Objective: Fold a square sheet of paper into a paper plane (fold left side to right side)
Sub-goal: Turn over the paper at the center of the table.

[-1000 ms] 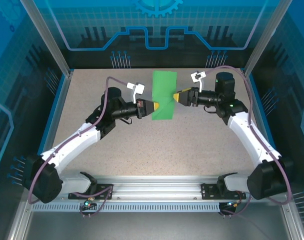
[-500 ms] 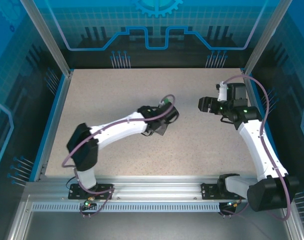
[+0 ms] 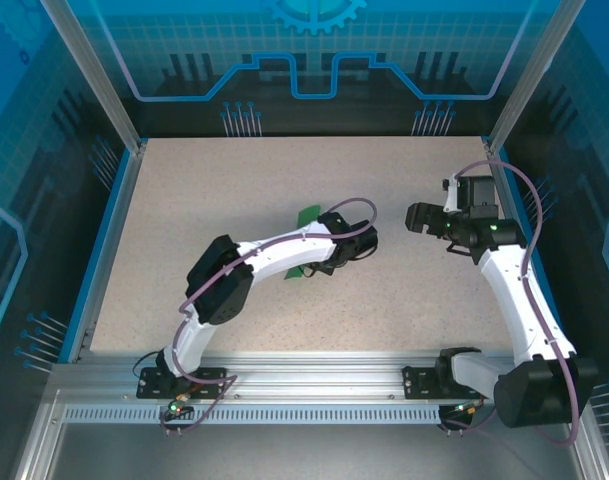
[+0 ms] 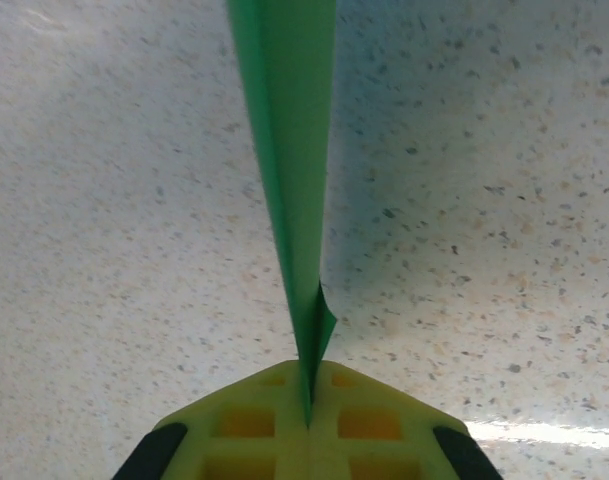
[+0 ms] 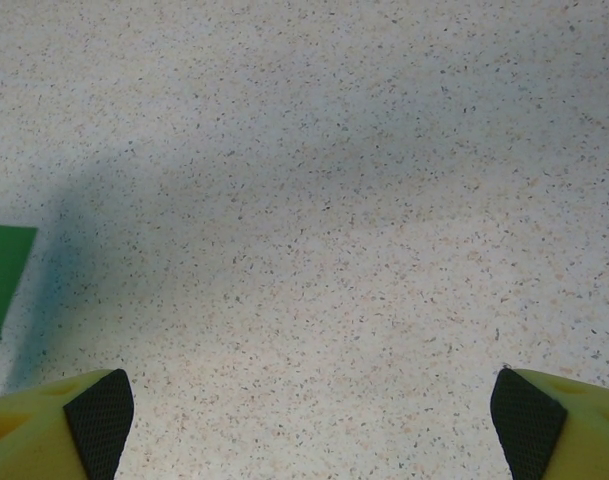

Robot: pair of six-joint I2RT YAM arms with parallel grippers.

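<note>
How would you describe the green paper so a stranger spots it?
Look at the middle of the speckled beige table. The left arm's yellow tool is shut on a thin green sheet of paper, the only green thing there.

You have a speckled beige stone-look desk (image 3: pixel 184 220), boxed in by glossy blue printed wall panels (image 3: pixel 404 60) on silver aluminium posts (image 3: pixel 92 75), evenly lit
</note>
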